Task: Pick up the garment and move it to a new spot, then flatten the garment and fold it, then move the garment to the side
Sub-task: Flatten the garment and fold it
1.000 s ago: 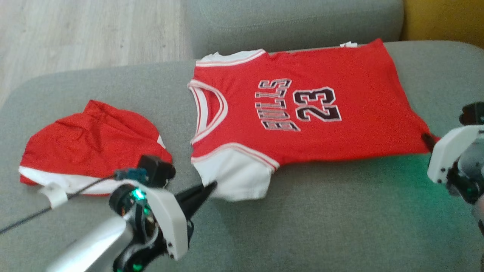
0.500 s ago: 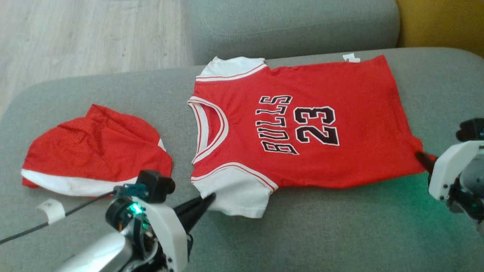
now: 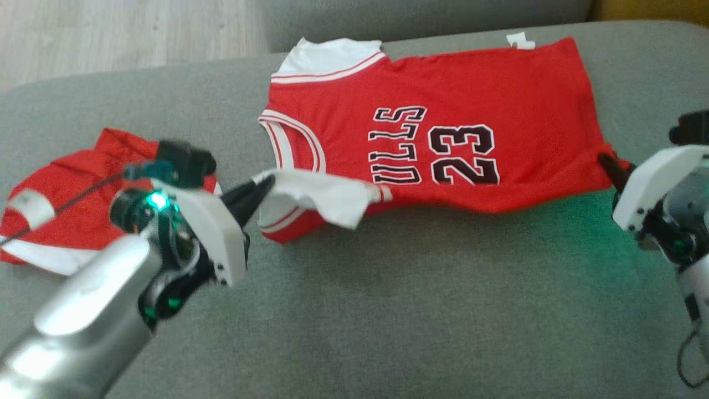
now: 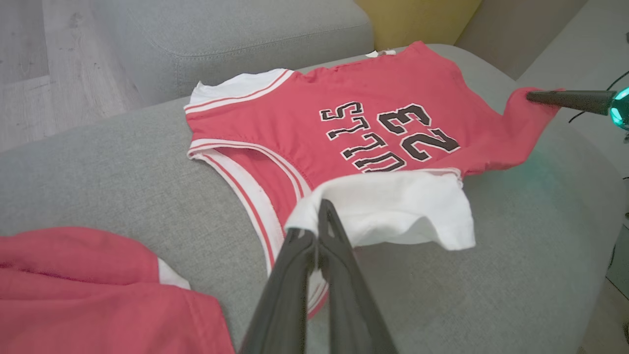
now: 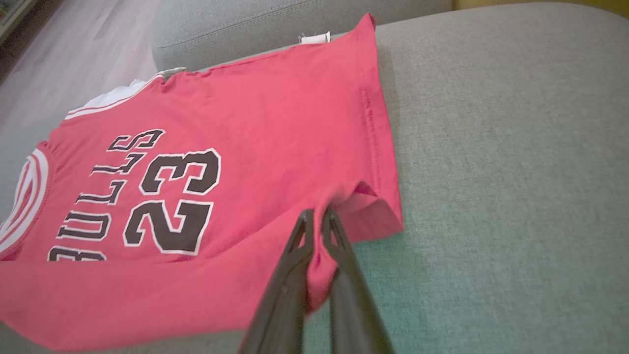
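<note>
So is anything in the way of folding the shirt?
Nothing visible. The left hand pinches the shirt by its white sleeve, the right hand by a hem corner; the other red garment lies apart.

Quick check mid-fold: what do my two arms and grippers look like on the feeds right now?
The left gripper and right gripper each have two long, dark, tapering fingers on a white angular housing. The left forearm is glossy silver, with a green light, a dark camera block and a thin black cable wrapped with a white tag.
</note>
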Tool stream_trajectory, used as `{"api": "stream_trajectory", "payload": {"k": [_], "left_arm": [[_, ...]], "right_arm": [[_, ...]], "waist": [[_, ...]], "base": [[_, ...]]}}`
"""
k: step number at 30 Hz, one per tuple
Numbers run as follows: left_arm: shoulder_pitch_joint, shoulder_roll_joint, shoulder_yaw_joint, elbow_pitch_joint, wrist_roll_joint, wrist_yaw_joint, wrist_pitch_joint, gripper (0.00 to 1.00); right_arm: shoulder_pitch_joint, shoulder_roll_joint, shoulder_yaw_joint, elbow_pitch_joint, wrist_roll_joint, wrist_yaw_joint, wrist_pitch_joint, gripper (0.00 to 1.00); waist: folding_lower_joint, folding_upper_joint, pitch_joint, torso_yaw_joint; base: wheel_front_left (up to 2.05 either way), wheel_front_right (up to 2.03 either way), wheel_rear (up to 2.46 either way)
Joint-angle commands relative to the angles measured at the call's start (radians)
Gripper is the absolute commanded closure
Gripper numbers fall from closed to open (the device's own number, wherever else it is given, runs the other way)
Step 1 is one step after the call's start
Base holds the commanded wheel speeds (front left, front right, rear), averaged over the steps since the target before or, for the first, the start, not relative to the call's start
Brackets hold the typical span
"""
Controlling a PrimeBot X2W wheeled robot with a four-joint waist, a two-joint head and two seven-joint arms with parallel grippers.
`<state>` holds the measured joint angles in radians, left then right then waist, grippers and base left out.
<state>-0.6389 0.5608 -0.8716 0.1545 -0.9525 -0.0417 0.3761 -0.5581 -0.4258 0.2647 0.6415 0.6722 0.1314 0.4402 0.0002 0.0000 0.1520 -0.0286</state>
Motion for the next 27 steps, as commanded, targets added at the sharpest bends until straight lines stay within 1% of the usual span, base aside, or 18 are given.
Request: {"api": "stream_trajectory", "payload": {"k": [1, 7, 14, 18, 22, 23, 24, 25, 27], "left_arm": [[-0.073, 0.023, 0.058, -0.003, -0.002, -0.005, 0.003, 1.00], [-0.163, -0.008, 0.045, 0.127, 0.005, -0.040, 0.034, 1.00], [-0.252, -0.040, 0.004, 0.225, 0.043, -0.068, 0.046, 1.00], [-0.298, -0.060, -0.019, 0.276, 0.072, -0.077, 0.029, 1.00], [-0.357, -0.084, -0.042, 0.333, 0.121, -0.082, -0.016, 1.00], [-0.372, -0.092, -0.047, 0.349, 0.133, -0.083, -0.031, 0.81], [-0.387, -0.103, -0.048, 0.366, 0.145, -0.083, -0.056, 0.00], [-0.399, -0.117, -0.040, 0.386, 0.151, -0.080, -0.088, 0.00], [-0.416, -0.147, -0.027, 0.427, 0.154, -0.078, -0.142, 0.00]], "right_arm": [[-0.033, -0.005, -0.003, -0.019, -0.013, -0.001, -0.002, 1.00], [-0.099, 0.043, -0.038, 0.053, -0.075, -0.001, -0.016, 1.00], [-0.170, 0.083, -0.046, 0.127, -0.120, -0.001, -0.044, 1.00], [-0.206, 0.098, -0.036, 0.158, -0.137, -0.001, -0.058, 1.00], [-0.244, 0.110, -0.033, 0.191, -0.146, -0.001, -0.080, 1.00], [-0.255, 0.112, -0.035, 0.201, -0.149, -0.001, -0.087, 1.00], [-0.267, 0.111, -0.040, 0.213, -0.159, -0.001, -0.105, 1.00], [-0.278, 0.112, -0.048, 0.225, -0.168, -0.001, -0.126, 0.00], [-0.298, 0.123, -0.068, 0.246, -0.173, -0.001, -0.171, 0.00]], "waist": [[-0.0002, 0.0000, 0.015, -0.001], [-0.0002, 0.0000, 0.053, -0.008], [-0.0002, 0.0000, 0.101, -0.019], [-0.0002, 0.0000, 0.128, -0.026], [-0.0002, 0.0000, 0.152, -0.033], [-0.0002, 0.0000, 0.157, -0.035], [-0.0002, 0.0000, 0.161, -0.035], [-0.0002, 0.0000, 0.164, -0.035], [-0.0002, 0.0000, 0.165, -0.035]], "base": [[0.00, 0.00, 0.00], [0.00, 0.00, 0.00], [0.00, 0.00, 0.00], [0.00, 0.00, 0.00], [0.00, 0.00, 0.00], [0.00, 0.00, 0.00], [0.00, 0.00, 0.00], [0.00, 0.00, 0.00], [0.00, 0.00, 0.00]]}}
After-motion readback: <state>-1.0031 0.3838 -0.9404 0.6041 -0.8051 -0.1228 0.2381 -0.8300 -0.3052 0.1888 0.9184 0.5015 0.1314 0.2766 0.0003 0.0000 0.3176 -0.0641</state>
